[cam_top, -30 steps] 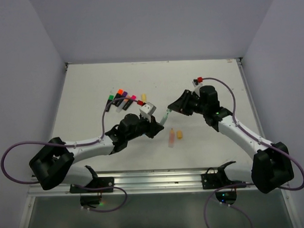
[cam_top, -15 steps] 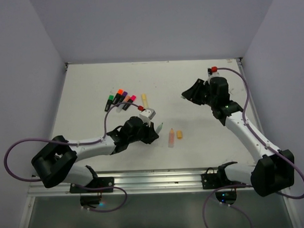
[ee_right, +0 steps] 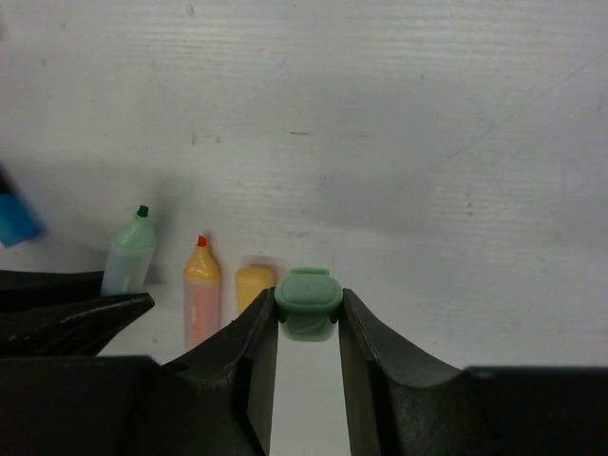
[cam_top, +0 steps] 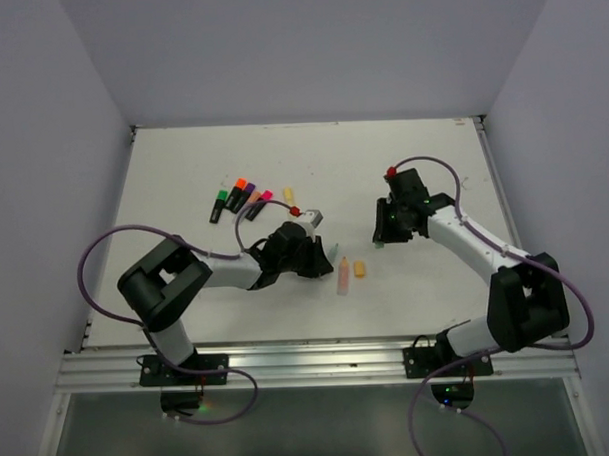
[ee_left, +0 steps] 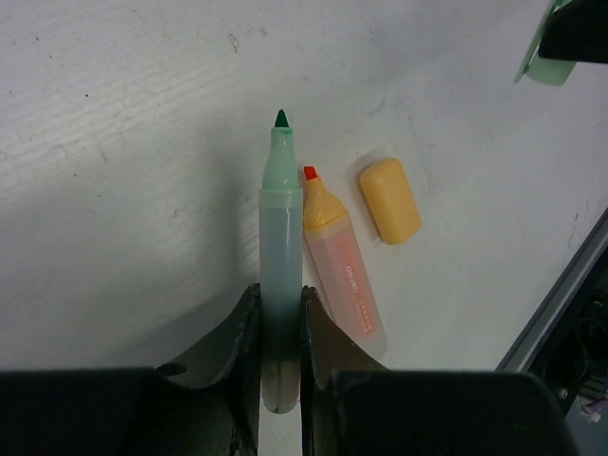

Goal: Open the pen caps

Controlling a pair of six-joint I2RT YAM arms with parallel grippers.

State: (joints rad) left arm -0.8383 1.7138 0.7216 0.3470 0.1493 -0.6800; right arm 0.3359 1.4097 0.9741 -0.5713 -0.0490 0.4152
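My left gripper [ee_left: 280,294] is shut on the body of a mint pen [ee_left: 281,228]. The pen is uncapped, its dark green tip pointing away low over the table. Beside it lie an uncapped peach pen [ee_left: 342,275] and its loose peach cap [ee_left: 390,199]. My right gripper [ee_right: 308,304] is shut on the mint cap [ee_right: 309,302], just above the table and right of the peach cap [ee_right: 254,283]. From above, the left gripper [cam_top: 321,257] and right gripper [cam_top: 382,235] flank the peach pen [cam_top: 343,277].
A row of capped black-bodied pens [cam_top: 239,200] with green, orange, purple and pink ends lies behind the left arm, a pale yellow pen [cam_top: 288,196] beside them. A metal rail [cam_top: 309,363] runs along the near table edge.
The right gripper, holding the mint cap, swung away to the back right and has come down near the peach cap. The left gripper lowered the mint pen next to the peach pen.
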